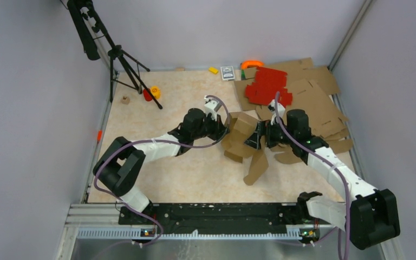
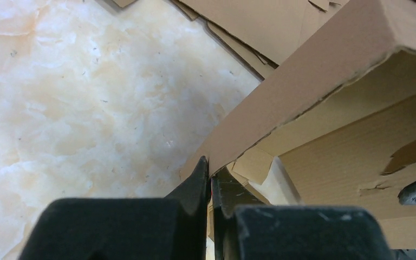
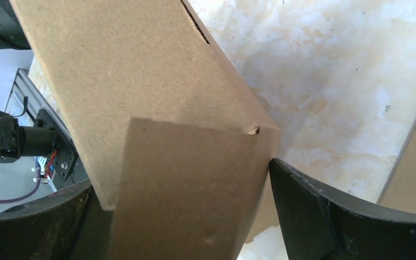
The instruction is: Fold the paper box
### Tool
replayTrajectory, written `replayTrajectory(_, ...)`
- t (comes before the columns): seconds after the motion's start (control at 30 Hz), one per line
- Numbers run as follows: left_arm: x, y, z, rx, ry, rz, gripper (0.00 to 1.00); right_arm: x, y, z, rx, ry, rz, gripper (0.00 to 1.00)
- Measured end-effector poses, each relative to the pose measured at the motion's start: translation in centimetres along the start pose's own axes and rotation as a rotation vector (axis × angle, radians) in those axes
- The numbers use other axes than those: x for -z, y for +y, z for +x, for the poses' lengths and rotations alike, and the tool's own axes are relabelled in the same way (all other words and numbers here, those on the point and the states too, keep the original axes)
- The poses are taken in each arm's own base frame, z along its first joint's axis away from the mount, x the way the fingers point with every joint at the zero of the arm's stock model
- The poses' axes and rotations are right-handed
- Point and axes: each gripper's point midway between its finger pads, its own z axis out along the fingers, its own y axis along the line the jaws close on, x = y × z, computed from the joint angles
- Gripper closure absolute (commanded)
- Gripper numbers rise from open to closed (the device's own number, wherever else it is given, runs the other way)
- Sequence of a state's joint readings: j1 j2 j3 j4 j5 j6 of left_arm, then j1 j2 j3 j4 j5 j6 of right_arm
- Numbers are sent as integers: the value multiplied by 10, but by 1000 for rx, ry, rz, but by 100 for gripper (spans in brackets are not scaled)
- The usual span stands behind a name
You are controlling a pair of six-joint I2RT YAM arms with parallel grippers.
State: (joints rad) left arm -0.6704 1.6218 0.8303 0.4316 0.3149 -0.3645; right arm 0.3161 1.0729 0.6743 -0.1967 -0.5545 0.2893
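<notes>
**boxbot_dan:** Where's the paper box [image 1: 242,136] sitting right now?

**kraftfan:** Middle of the surface [image 1: 195,176], partly folded up, wedged between the two arms. It's just near-left of the loose flat cardboard sheets [image 1: 317,89], and one long flap trails toward the near edge. The left pincer [image 2: 210,168] is pinched fully shut, with its tips right at the corner of a flap. I can't tell whether any card is actually caught in there. The right pincer [image 3: 181,176] is spread wide, straddling a folded-over panel from the right side. Whether its pads are pressing on it, no idea.

**boxbot_dan:** How's it gonna handle?

**kraftfan:** My guess is light, stiff across each panel but floppy at every crease, so it'll hinge wherever it's scored and not where you want. It's plain corrugated, so not slippery, but a corner nip will probably tear or slip off. I'd take hold mid-edge of a panel, close to a crease, with one arm pinning a wall while the other swings the flap. Squeezing a hollow folded section too hard could crush the flutes.
</notes>
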Motion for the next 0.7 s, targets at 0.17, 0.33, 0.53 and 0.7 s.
replayTrajectory(0.17, 1, 5, 0, 37, -8, -36, 100, -5, 2, 10, -16, 7, -16, 10)
replayTrajectory(0.33, 2, 9, 2, 95, -22, -67, 100, -8, 5, 13, -46, -4, -25, 10)
replayTrajectory(0.53, -1, 8, 0, 92, -66, -97, 100, -9, 7, 8, -76, -26, -23, 11)
replayTrajectory(0.7, 6, 8, 28, 48, -108, -104, 100, -8, 7, 11, -155, -68, -19, 11)
